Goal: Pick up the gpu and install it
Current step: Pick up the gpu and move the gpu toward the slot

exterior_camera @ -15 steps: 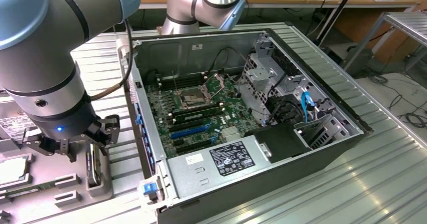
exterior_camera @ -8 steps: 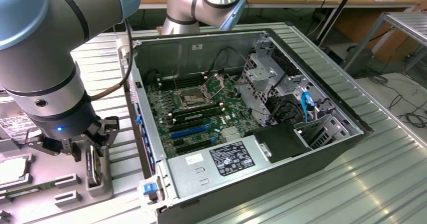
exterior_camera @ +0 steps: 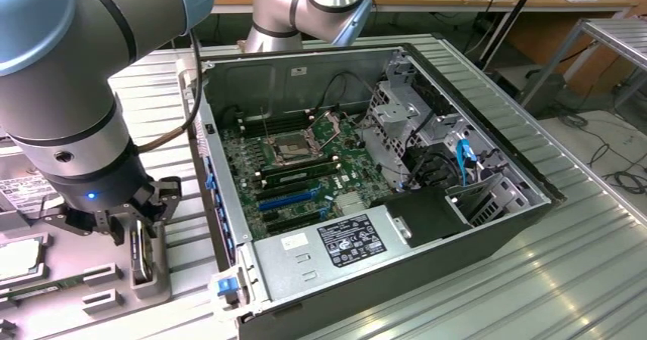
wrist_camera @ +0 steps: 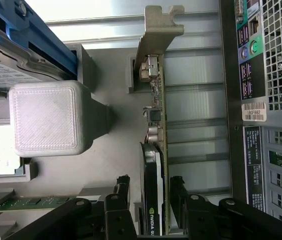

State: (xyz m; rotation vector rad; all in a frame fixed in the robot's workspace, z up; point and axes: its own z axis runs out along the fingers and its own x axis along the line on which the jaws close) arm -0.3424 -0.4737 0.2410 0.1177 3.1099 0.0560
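A big ribbed metal table holds everything. On it lies a big computer case with its side off, so the green board inside is open from above. Blue slots on that board face up with open room over them. Metal cages and cables crowd the part of the case toward the exterior view's right, so room is tighter there.

The robot arm reaches down at the exterior view's left, just outside the case wall. Under it a gray holder sits on the table, beside the case.

The gpu stands on its long thin edge in that holder. It is not in the case. Its silver bracket sticks out at the end far from the gripper. A strip of bare table lies between the card and the back of the case. On the card's other side a gray block stands near, not touching.

The gripper is partly closed. Its two black fingers sit one off each flat side of the gpu at the fan end, with gaps, not yet pinching it.
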